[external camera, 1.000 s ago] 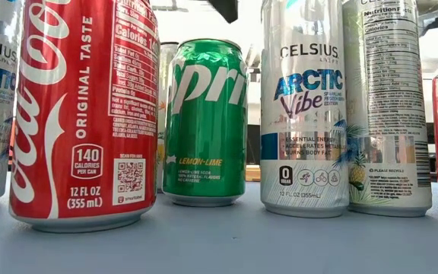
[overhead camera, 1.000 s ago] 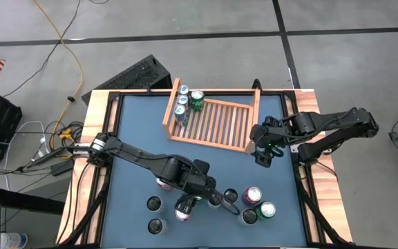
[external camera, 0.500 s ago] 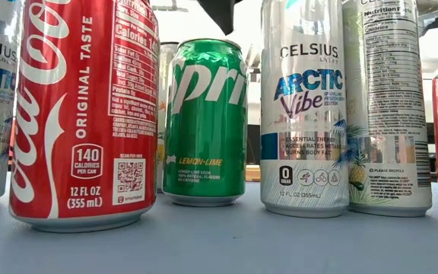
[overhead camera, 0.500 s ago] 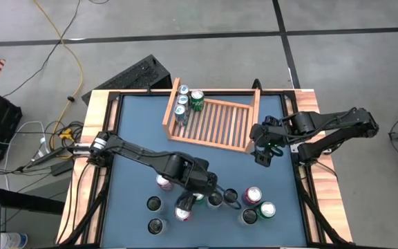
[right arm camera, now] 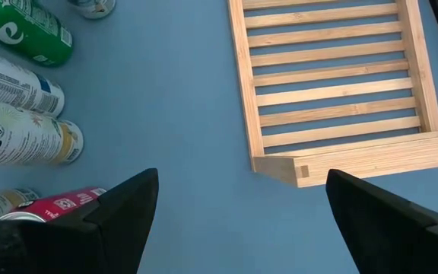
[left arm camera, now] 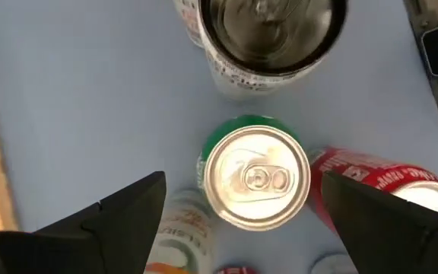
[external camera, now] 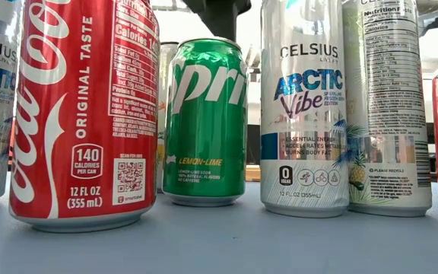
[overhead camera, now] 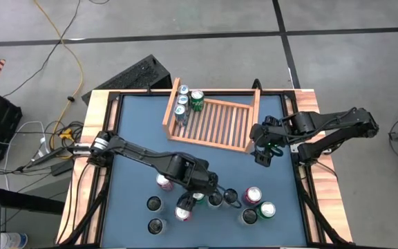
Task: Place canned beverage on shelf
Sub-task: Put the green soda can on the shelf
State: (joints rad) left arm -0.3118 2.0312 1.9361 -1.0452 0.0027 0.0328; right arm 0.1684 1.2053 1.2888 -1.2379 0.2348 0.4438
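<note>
A green Sprite can (left arm camera: 257,176) (external camera: 205,122) stands upright on the blue table among several other cans near the front edge. My left gripper (left arm camera: 242,183) (overhead camera: 199,196) hangs over it, pointing steeply down and open. One finger stands on each side of the can's top, clear of it. In the low view its dark body (external camera: 215,11) shows just above the can. The wooden shelf (overhead camera: 216,124) lies at the far middle, with several cans (overhead camera: 182,104) standing at its left end. My right gripper (right arm camera: 242,173) (overhead camera: 262,158) waits open by the shelf's near right corner.
A red Coca-Cola can (left arm camera: 371,179) (external camera: 82,114), a tall Celsius can (external camera: 303,106) and a dark-topped can (left arm camera: 268,30) crowd closely round the green one. More cans (overhead camera: 258,205) stand toward the near right. The shelf's slats (right arm camera: 333,91) to the right of its cans are bare.
My left gripper has come down toward the green can; in the low view its dark body has grown at the top of the picture, above the can. No can has moved.
</note>
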